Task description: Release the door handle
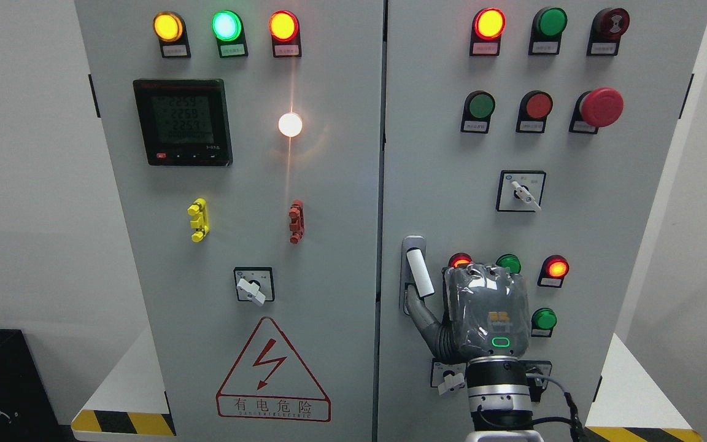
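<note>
Grey plastic sheeting wraps the back of the right hand (pixel 487 313), whose arm rises from the bottom edge right of the middle, a green ring light glowing near its silver wrist. Its thumb (pixel 422 314) stretches up and left, the tip touching the lower end of the door handle (pixel 419 273); the other fingers are hidden behind the palm, so I cannot tell whether they are curled or spread, and the handle is not clamped. That white handle stands tilted out of its metal recess (pixel 412 245) on the left edge of the right cabinet door (pixel 605 202). Just behind the hand sit red and green indicator lamps, with a rotary switch (pixel 520 191) above. Farther up are a red mushroom button (pixel 600 107) and more lamps. On the left door (pixel 329 258) are a digital meter (pixel 183 121) and a lightning warning triangle (pixel 272 371).
</note>
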Robot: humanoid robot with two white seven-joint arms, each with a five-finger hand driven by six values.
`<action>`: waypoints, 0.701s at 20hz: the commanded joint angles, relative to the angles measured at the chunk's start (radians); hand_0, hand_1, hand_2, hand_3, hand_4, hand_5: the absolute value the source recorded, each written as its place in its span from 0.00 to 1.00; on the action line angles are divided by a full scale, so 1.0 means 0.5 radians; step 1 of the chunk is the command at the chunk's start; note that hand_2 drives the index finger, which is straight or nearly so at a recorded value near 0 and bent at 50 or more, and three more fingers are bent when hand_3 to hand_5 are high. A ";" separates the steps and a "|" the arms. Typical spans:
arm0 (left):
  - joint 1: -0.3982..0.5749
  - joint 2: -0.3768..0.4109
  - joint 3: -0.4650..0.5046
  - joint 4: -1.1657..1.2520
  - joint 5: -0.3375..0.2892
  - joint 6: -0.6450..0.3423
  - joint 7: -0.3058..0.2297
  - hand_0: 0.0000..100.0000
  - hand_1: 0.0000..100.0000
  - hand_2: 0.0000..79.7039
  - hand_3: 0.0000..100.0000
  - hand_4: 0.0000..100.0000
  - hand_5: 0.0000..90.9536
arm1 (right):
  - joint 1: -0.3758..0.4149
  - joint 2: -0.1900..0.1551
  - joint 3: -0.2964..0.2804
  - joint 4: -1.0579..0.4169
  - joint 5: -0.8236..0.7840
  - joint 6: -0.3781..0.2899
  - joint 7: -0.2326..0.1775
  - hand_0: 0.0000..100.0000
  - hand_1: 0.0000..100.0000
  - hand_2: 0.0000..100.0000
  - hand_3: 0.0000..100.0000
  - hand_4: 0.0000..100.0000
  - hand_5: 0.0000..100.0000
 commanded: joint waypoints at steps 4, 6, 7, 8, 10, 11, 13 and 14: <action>0.034 0.000 0.000 0.000 -0.002 -0.002 0.000 0.12 0.56 0.00 0.00 0.00 0.00 | 0.003 -0.002 -0.005 -0.007 0.000 0.002 0.002 0.50 0.33 0.97 1.00 1.00 1.00; 0.034 0.000 0.000 0.000 -0.002 -0.002 0.000 0.12 0.56 0.00 0.00 0.00 0.00 | 0.003 -0.002 -0.005 -0.007 0.003 0.002 -0.001 0.49 0.33 0.97 1.00 1.00 1.00; 0.034 0.000 0.000 0.000 0.001 -0.002 0.000 0.12 0.56 0.00 0.00 0.00 0.00 | 0.003 -0.002 -0.005 -0.007 0.003 0.002 -0.001 0.49 0.33 0.97 1.00 1.00 1.00; 0.034 0.000 0.000 0.000 -0.002 -0.002 0.000 0.12 0.56 0.00 0.00 0.00 0.00 | 0.003 -0.002 -0.005 -0.007 0.003 0.002 -0.001 0.49 0.33 0.97 1.00 1.00 1.00; 0.034 0.000 0.000 0.000 -0.002 -0.002 0.000 0.12 0.56 0.00 0.00 0.00 0.00 | 0.003 -0.002 -0.005 -0.007 0.003 0.002 -0.001 0.49 0.33 0.97 1.00 1.00 1.00; 0.034 0.000 0.000 0.000 -0.002 -0.002 0.000 0.12 0.56 0.00 0.00 0.00 0.00 | 0.003 -0.002 -0.005 -0.010 0.003 0.002 -0.001 0.49 0.33 0.97 1.00 1.00 1.00; 0.034 0.000 0.000 0.000 0.001 -0.002 0.000 0.12 0.56 0.00 0.00 0.00 0.00 | 0.003 -0.002 -0.005 -0.019 0.003 0.002 -0.001 0.49 0.33 0.97 1.00 1.00 1.00; 0.034 0.000 0.000 0.000 0.001 -0.002 0.000 0.12 0.56 0.00 0.00 0.00 0.00 | 0.003 -0.002 -0.008 -0.019 0.003 0.002 -0.001 0.49 0.33 0.97 1.00 1.00 1.00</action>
